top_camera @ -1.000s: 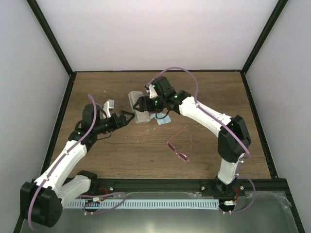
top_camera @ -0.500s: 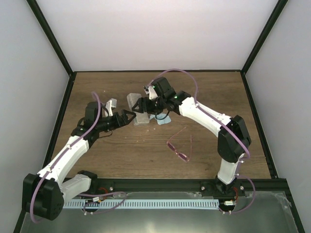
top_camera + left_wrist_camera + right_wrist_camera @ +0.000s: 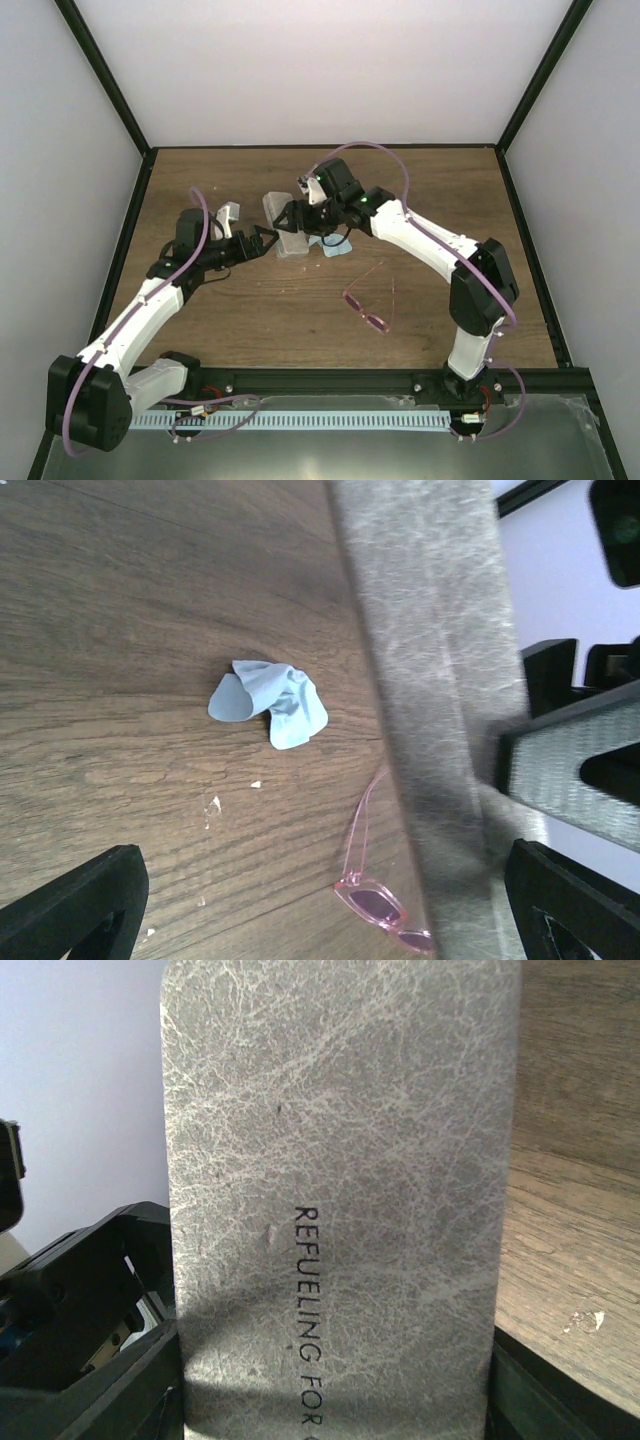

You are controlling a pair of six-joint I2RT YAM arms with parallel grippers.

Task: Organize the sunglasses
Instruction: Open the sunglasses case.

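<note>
Pink wire sunglasses [image 3: 367,310] lie flat on the wood table [image 3: 440,190], temples unfolded, near-right of both grippers and well apart from them. Lens bar runs diagonally, temples pointing toward the far right. They sit on the right arm's side, but both pincers look about equally far off. Right gripper [image 3: 335,1400] is pinching the grey case [image 3: 340,1160] across its width, so it's busy. Left gripper [image 3: 265,238] is spread wide, just beside the case's end, holding nothing; likely the 1 free to fetch the glasses. Case shows only its closed outer face, so contents can't be told. Blue cloth [image 3: 270,702] lies crumpled on the table beside the case, not in it.
</note>
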